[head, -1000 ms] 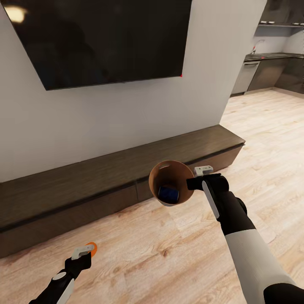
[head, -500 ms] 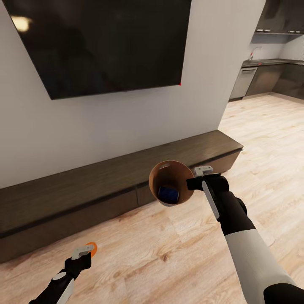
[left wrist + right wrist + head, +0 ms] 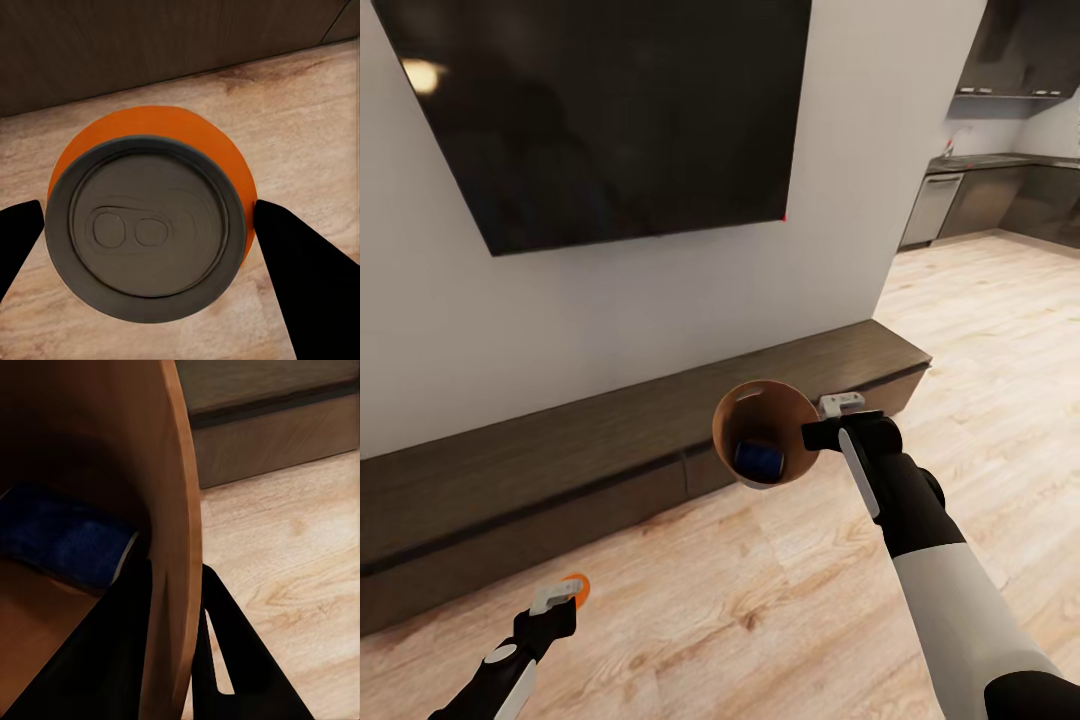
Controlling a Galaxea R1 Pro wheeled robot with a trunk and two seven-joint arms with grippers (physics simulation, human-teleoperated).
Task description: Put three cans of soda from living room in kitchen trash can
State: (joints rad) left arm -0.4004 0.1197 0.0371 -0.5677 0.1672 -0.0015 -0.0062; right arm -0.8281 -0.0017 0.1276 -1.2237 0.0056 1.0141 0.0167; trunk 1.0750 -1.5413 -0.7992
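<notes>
My right gripper (image 3: 812, 432) is shut on the rim of the tash can (image 3: 732, 428), a round bucket with an orange-brown inside, held above the floor with its mouth tipped toward me. A dark blue can of soda (image 3: 759, 459) lies at its bottom, also seen in the right wrist view (image 3: 64, 540), where one finger sits inside the wall (image 3: 176, 510) and one outside. My left gripper (image 3: 565, 594) at the lower left is shut on an orange can of soda (image 3: 579, 589). The left wrist view shows its grey top (image 3: 148, 226) between the two black fingers (image 3: 304, 277).
A long low dark-wood cabinet (image 3: 610, 430) runs along the white wall under a large black screen (image 3: 600, 110). The kitchen, with dark grey cabinets (image 3: 985, 195) and pale plank floor (image 3: 990, 310), opens at the far right.
The whole view has shifted: the screen, cabinet and kitchen have slid left and down in the picture, so the camera has moved. Both arms keep their hold and pose.
</notes>
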